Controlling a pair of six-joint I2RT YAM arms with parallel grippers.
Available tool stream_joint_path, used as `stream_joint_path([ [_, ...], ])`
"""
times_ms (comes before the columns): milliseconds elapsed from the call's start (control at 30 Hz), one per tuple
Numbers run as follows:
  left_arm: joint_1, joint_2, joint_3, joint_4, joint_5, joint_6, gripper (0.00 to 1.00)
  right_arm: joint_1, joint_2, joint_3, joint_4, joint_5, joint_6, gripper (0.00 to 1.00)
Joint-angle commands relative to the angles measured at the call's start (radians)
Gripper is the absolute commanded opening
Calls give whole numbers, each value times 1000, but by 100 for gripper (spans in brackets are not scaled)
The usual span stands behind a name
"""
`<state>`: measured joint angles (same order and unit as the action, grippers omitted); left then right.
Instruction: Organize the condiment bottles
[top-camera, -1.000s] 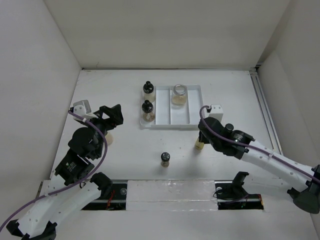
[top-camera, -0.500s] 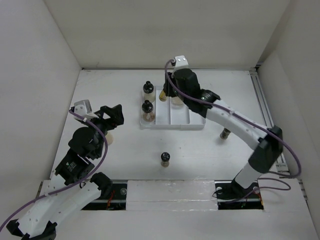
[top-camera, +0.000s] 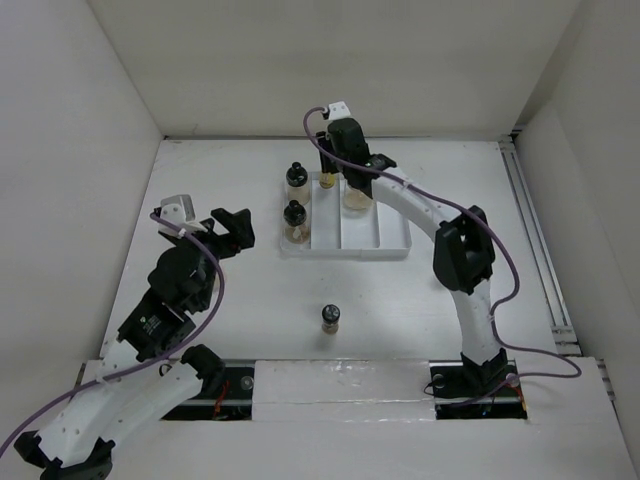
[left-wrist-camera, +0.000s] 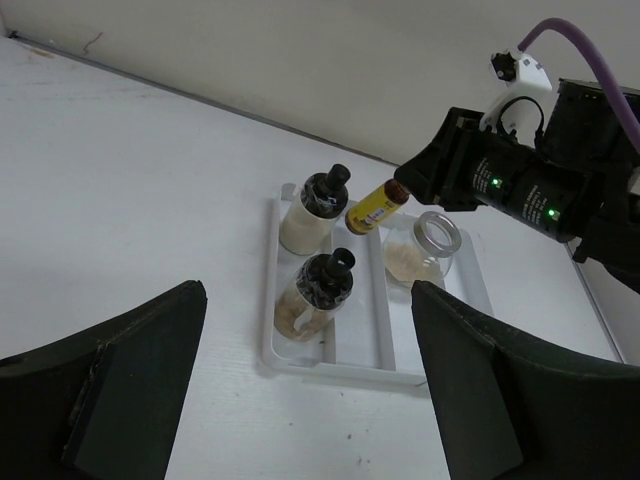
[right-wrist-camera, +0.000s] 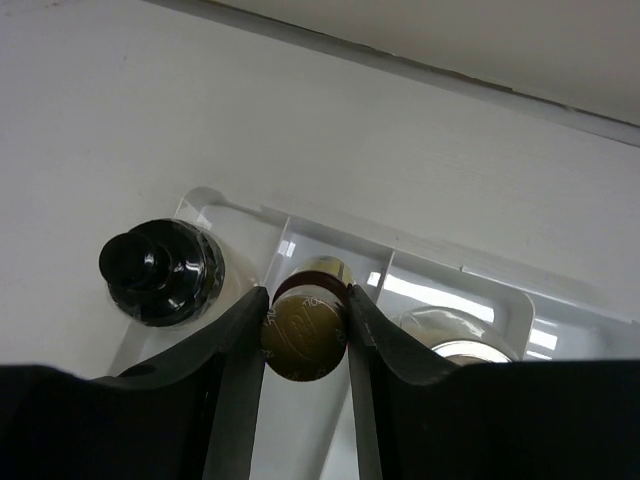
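- The table (top-camera: 480, 280) is white and walled. Only the top view shows all of it, with both arms.
- The white tray (top-camera: 392, 232) lies directly beneath the right gripper (right-wrist-camera: 304, 292) and well ahead of the left gripper (top-camera: 232, 222). The left wrist view shows its lengthwise compartments less clearly than the top view does.
- The left gripper hangs over bare table. Its jaws are spread wide with nothing between them, as its own camera shows.
- The glass jar (left-wrist-camera: 425, 250), with beige contents, stands in the tray just right of the right gripper. The top view half hides it under that arm, and the right wrist view catches only its rim.
- Two black-capped jars (left-wrist-camera: 312, 210) stand one behind the other in the tray's left compartment. The farther one is just left of the right gripper. The right wrist view shows that one alone.
- The slim yellow bottle (left-wrist-camera: 375, 207) is pinched at its round end between the right gripper's closed-in fingers (right-wrist-camera: 225, 350). It is tilted over the tray's far end, between the farther black-capped jar and the glass jar. The top view hardly shows it. Whether its base touches the tray I cannot tell.
- The small dark bottle (top-camera: 331, 318) stands upright on the table, well apart from both grippers. It appears in the top view only.
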<state>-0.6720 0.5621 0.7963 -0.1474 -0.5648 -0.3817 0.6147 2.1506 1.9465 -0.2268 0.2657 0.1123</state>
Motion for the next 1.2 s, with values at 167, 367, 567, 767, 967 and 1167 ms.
stream_joint_path([
  [167, 2, 7, 9, 25, 5, 21, 79, -6, 61, 97, 138, 9, -30, 27],
  [367, 2, 25, 18, 25, 5, 21, 79, -6, 72, 97, 138, 18, -30, 29],
  [567, 2, 45, 18, 16, -6, 21, 79, -6, 60, 78, 147, -3, -30, 60],
  [767, 2, 30, 27, 5, -40, 1, 79, 16, -55, 40, 147, -22, -30, 75],
  [967, 2, -128, 7, 25, -151, -20, 79, 80, -251, -119, 202, -255, -75, 77],
  [1167, 2, -264, -26, 52, -217, -29, 79, 174, -226, -199, 242, -658, -80, 74],
])
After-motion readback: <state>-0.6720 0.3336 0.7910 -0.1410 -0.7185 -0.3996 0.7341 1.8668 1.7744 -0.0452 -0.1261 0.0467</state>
